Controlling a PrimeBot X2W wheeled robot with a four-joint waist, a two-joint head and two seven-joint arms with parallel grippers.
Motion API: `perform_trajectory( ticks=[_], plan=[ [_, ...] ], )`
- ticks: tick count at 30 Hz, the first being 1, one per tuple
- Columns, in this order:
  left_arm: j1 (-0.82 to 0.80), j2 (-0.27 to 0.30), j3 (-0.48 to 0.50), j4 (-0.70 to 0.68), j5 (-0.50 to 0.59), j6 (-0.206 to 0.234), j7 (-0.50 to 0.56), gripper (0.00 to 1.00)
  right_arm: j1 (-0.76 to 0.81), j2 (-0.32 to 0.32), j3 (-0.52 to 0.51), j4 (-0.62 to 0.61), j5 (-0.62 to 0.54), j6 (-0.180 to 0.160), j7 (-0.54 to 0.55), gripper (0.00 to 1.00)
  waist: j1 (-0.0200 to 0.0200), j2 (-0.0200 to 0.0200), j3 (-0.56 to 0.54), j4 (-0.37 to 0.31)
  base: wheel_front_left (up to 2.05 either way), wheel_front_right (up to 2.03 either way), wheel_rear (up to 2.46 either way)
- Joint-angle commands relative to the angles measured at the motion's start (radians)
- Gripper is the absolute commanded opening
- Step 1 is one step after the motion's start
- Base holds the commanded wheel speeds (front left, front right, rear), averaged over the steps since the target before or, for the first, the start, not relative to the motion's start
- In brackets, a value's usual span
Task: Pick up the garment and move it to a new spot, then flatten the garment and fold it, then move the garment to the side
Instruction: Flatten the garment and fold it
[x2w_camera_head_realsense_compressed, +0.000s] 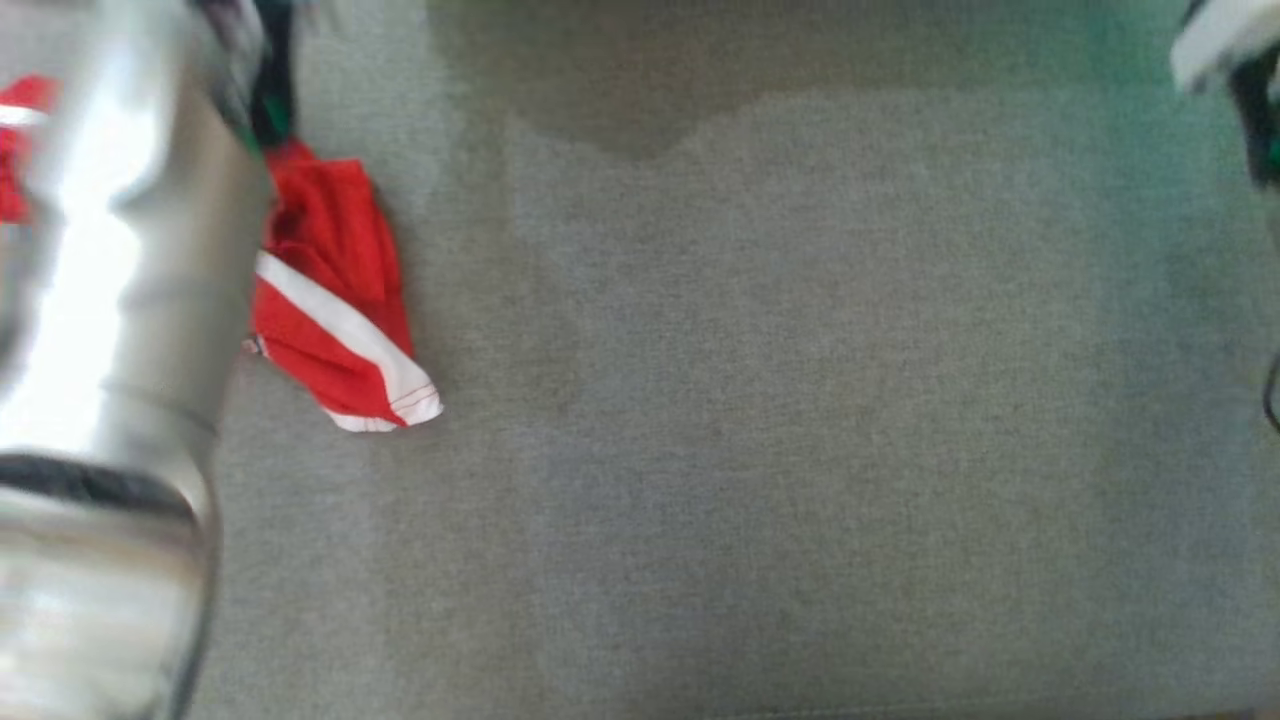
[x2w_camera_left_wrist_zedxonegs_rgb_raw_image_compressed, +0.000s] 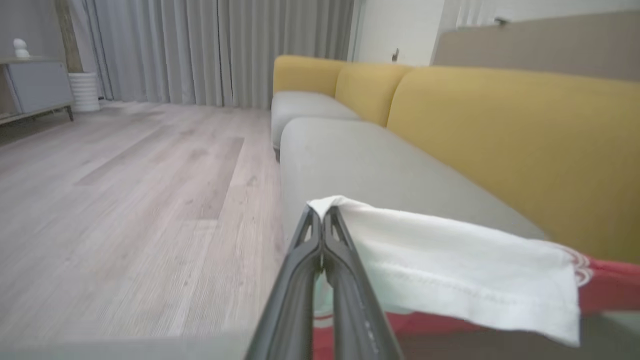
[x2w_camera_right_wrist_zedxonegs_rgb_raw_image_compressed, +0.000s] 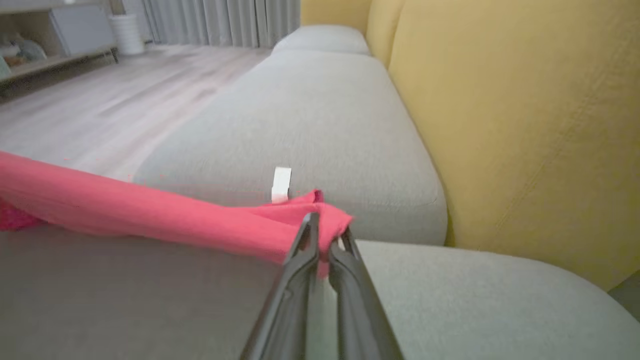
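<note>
Closest to the camera on the left wrist, the left gripper (x2w_camera_left_wrist_zedxonegs_rgb_raw_image_compressed: 323, 214) has its two long dark fingers pressed together on the corner of a white hemmed band, part of a red fabric garment with white trim (x2w_camera_left_wrist_zedxonegs_rgb_raw_image_compressed: 450, 260). On the right wrist camera, the right gripper (x2w_camera_right_wrist_zedxonegs_rgb_raw_image_compressed: 327, 230) pinches a bunched red edge of the same garment, just beside a small white sewn-in label (x2w_camera_right_wrist_zedxonegs_rgb_raw_image_compressed: 281, 184). From there the cloth runs off to the left as a taut, rolled-up strip.

From the head camera, a pale silver left forearm (x2w_camera_head_realsense_compressed: 110, 300) fills the left side, blurred. Beside it a separate red and white garment lies on a grey woven sofa seat cushion (x2w_camera_head_realsense_compressed: 800, 400). The first garment is held at two ends above the seat and is not yet laid flat.

Beyond the seat stands a mustard-yellow padded backrest (x2w_camera_left_wrist_zedxonegs_rgb_raw_image_compressed: 500, 150). Further off are a pale wood-plank floor (x2w_camera_left_wrist_zedxonegs_rgb_raw_image_compressed: 125, 200) and grey pleated curtains (x2w_camera_left_wrist_zedxonegs_rgb_raw_image_compressed: 200, 50).

Likely risks: both grips sit very near the fabric's edge (the left one on the very corner of the hem), so a hard pull apart could slide the cloth out of the fingers. The strip looks twisted, so lowering it as it is would probably trap creases underneath. The held cloth could drag on the cushion and tuck under itself.
</note>
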Motion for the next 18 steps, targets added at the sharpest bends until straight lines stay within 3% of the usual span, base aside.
perform_trajectory(
  ticks=[1,10,18],
  plan=[
    [-0.015,0.044,0.008,-0.021,0.012,-0.002,-0.007,0.00,0.008,-0.026,0.016,-0.023,0.013,-0.001,0.008,0.00,0.0001,0.0000,-0.022,0.014,0.00,0.00,0.00],
    [0.268,0.083,-0.107,-0.046,0.030,-0.059,0.064,0.00,0.195,-0.163,0.256,-0.110,0.169,-0.001,0.120,0.00,0.0001,0.0000,-0.147,0.035,0.00,0.00,0.00],
    [0.487,0.178,-0.209,-0.275,-0.002,-0.070,0.222,0.00,0.336,-0.293,0.430,-0.221,0.300,-0.001,0.211,0.00,0.0001,0.0000,-0.277,0.036,0.00,0.00,0.00]
  ],
)
